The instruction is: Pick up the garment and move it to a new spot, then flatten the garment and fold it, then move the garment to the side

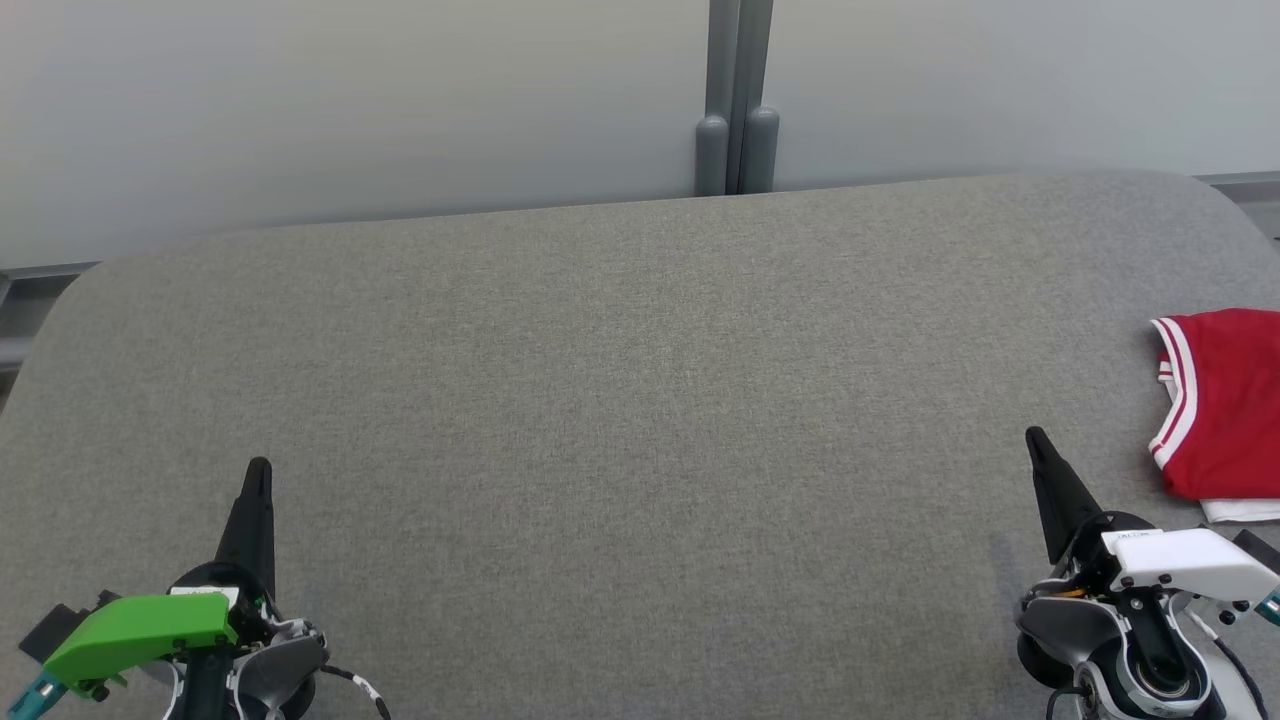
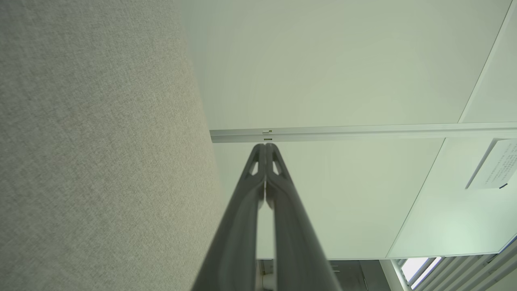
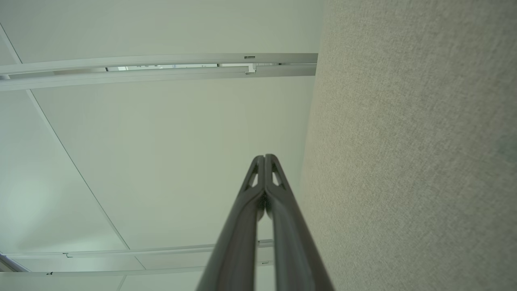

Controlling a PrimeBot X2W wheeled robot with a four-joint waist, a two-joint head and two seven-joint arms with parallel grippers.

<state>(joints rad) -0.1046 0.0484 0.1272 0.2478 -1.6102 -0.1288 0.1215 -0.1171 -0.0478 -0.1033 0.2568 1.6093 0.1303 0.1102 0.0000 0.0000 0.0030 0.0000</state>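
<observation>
Garment [image 1: 1228,400] sits at the far right edge of the grey surface [image 1: 620,400]. It's red with white-striped trim, looks folded, and is partly cut off by the frame (a white layer pokes out under its near edge). Left gripper [image 1: 259,470] is low left, fingers pressed together, holding nothing. Right gripper [image 1: 1034,438] is low right, also closed and empty, near the garment but not touching it. In both wrist views the fingertips meet, with pale wall panels [image 2: 343,72] behind and grey fabric along one side.
</observation>
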